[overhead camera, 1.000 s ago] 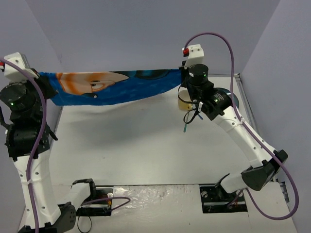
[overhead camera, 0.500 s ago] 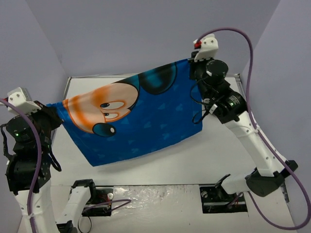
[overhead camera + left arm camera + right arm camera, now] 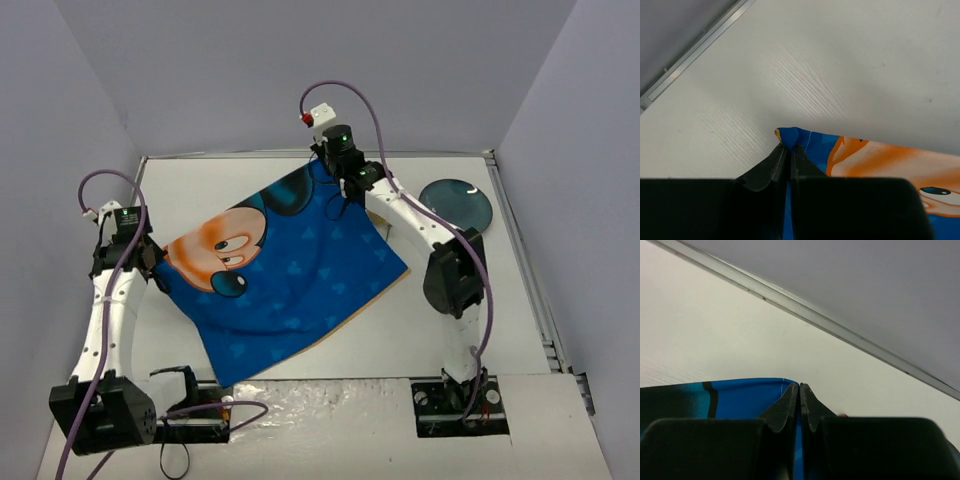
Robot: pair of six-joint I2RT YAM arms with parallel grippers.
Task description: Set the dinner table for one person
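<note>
The blue cartoon-printed placemat (image 3: 285, 275) hangs spread at an angle over the white dinner table (image 3: 480, 300). My left gripper (image 3: 157, 262) is shut on the placemat's left corner (image 3: 790, 136), above the tabletop. My right gripper (image 3: 325, 172) is shut on the placemat's far corner (image 3: 785, 386), close to the table's back rim. In both wrist views the jaws are pressed together with blue cloth between them. A dark round plate (image 3: 456, 203) sits at the back right.
The table's metal rim runs along the back (image 3: 840, 332) and the left side (image 3: 695, 50). Grey walls close in on three sides. The right arm's elbow (image 3: 452, 280) stands beyond the placemat's right edge.
Both arms have lowered and swung the placemat from hanging high in the air down toward the table. The right gripper moved left toward the back centre.
</note>
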